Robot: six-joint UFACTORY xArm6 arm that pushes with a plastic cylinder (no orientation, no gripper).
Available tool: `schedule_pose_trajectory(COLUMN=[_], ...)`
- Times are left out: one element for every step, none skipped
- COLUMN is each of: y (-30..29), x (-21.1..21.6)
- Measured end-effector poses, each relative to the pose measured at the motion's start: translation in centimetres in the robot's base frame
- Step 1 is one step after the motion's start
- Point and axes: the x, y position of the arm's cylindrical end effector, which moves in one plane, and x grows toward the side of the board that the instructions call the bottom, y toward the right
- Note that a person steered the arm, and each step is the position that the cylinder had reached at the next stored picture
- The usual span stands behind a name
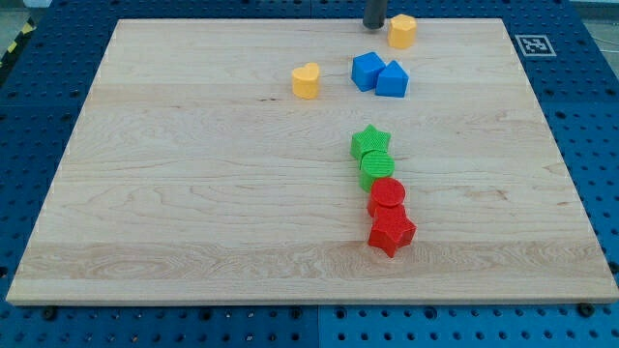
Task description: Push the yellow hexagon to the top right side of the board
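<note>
A red star-shaped block (391, 233) is seen nearest the view's bottom, with a red cylinder (387, 197) touching it just above.

The yellow hexagon (402, 31) is shown as a small, squat, orange-yellow block with a flat faceted top, its lit upper face paler than its sides. It is placed at the view's top, close to the far edge of the wooden board (193, 193), right of the board's middle but well short of the top right corner. The tip (374, 25) is found just beside it on the view's left, at nearly the same height in the view; whether the two are touching cannot be told. No jaws are carried by the arm: only a straight dark rod is seen, so nothing is held or clamped.

Below the tip, two blue blocks are set touching each other: a blue cube-like block (368, 71) and a blue wedge-like block (393, 79). A yellow heart-shaped block (307, 81) is placed below and to the left of the tip, apart from the blue pair. Well below the tip, a green star (370, 143) and a green cylinder (376, 168) are lined up touching, directly above the red pair.
</note>
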Motion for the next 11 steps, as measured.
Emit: schedule_pose_trajectory(y=[0.3,0.7,5.1,8.5,8.2,8.8,9.2,10.1,12.0,12.0,12.0], x=[1.5,2.2,2.2,2.2,3.5,5.7,8.5,9.7,8.2,6.1,5.7])
